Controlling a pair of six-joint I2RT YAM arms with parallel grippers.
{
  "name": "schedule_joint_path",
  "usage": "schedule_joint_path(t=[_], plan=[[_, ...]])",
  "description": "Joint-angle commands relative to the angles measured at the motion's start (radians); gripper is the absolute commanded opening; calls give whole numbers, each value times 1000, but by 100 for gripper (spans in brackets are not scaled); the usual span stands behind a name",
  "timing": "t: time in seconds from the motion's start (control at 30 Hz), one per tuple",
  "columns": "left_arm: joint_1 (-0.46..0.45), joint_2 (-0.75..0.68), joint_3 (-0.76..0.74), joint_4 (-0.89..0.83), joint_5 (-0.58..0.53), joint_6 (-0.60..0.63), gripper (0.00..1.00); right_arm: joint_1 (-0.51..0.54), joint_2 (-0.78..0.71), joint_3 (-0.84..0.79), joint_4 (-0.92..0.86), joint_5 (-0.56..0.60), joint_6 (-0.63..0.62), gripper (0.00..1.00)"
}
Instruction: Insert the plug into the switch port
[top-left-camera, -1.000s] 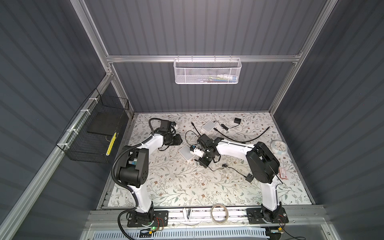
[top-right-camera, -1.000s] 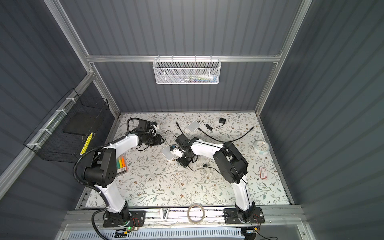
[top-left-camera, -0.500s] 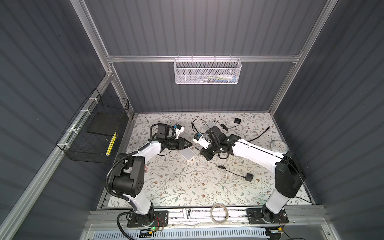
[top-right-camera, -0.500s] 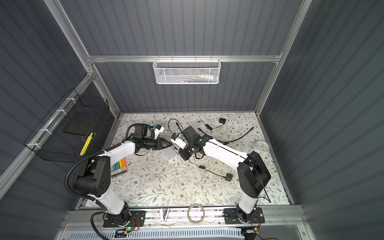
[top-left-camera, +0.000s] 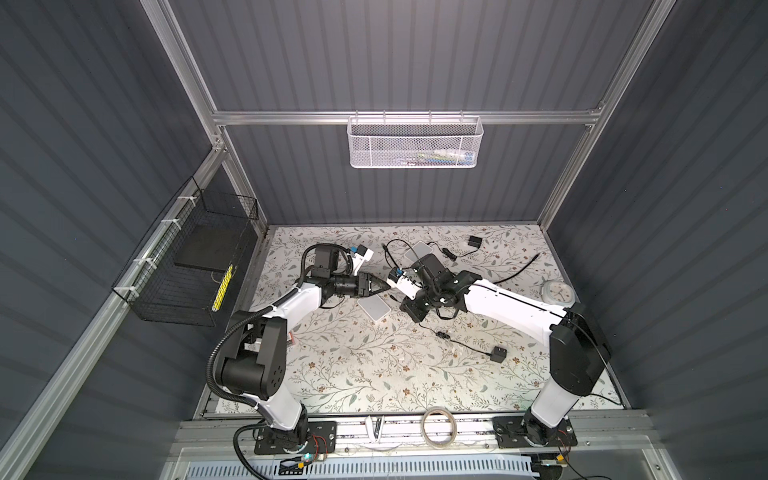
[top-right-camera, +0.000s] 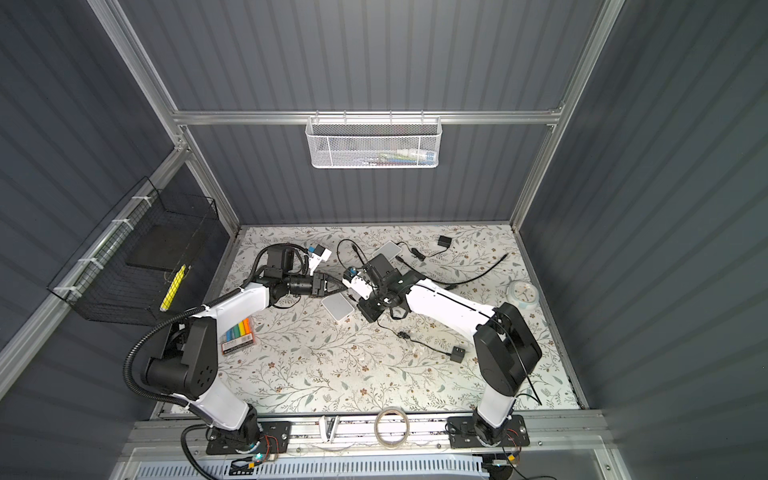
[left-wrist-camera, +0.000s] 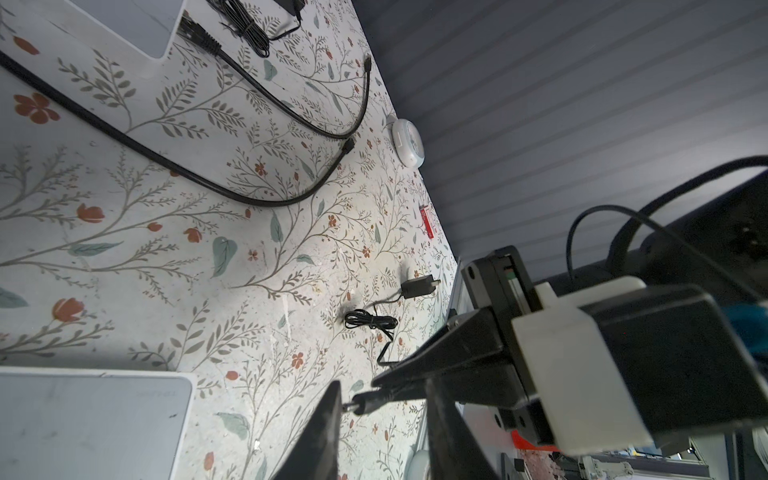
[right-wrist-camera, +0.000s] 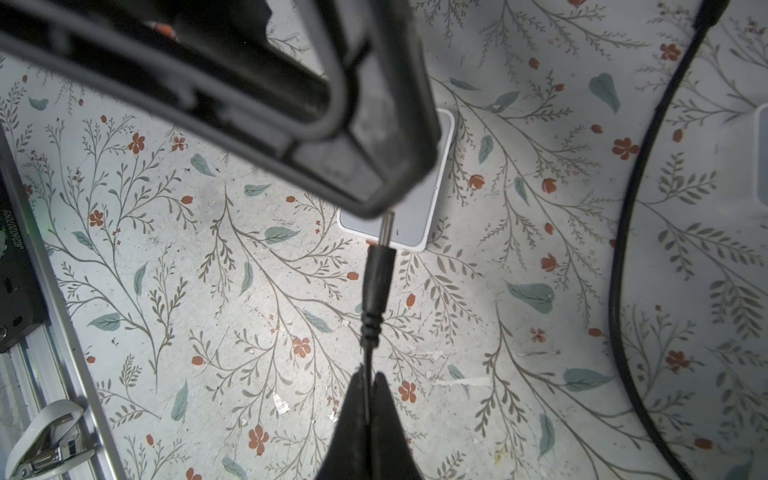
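The plug (right-wrist-camera: 377, 278) is a small black barrel on a thin black cord, held in the air. My right gripper (right-wrist-camera: 369, 374) is shut on the cord just behind the barrel. The metal tip reaches one of the left gripper's fingers (left-wrist-camera: 328, 428). My left gripper (left-wrist-camera: 382, 395) stands open with the plug (left-wrist-camera: 368, 402) lying across the gap between its jaws. In both top views the two grippers (top-left-camera: 384, 284) (top-right-camera: 338, 284) meet nose to nose just above the switch (top-left-camera: 374, 309) (top-right-camera: 337, 308), a flat white square box on the floral table. Its port is not visible.
A second white box (top-left-camera: 419, 251) lies at the back among loose black cables. The plug's cord runs to a coil (top-left-camera: 442, 333) and a black adapter (top-left-camera: 498, 354). A round white clock (top-left-camera: 557, 291) sits right, a marker box (top-right-camera: 237, 334) left, and a tape roll (top-left-camera: 437, 423) in front.
The left gripper has swung from the back left to the middle. The right arm has stretched out and lifted the plug off the table. In the last half second the left gripper kept moving slowly while the right stayed still.
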Motion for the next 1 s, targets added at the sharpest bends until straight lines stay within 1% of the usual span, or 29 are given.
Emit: schedule_joint_path(t=[0.0,0.17,0.23,0.3,0.43,0.6,0.7,0.87,0.97], plan=[[-17,-2,2,-38,31,27,35,1,-26,1,9,-9,11,0],[-25,11,13,-66,28,47,32,0,-27,3,8,-4,6,0],[-30,16,22,-93,11,67,32,0,-29,6,2,-4,5,0],[-30,24,33,-116,4,88,33,1,-34,0,2,-1,5,0],[-30,22,45,-151,-47,114,39,0,-37,-2,-12,-2,0,0],[-30,23,57,-155,-56,118,40,0,-46,-13,-6,3,2,0],[-30,25,54,-154,-45,117,37,0,-45,-12,-4,4,3,0],[-31,11,46,-143,-26,108,24,1,-37,-7,4,1,3,0],[-31,3,42,-147,-23,113,19,0,-37,-6,7,2,3,0]])
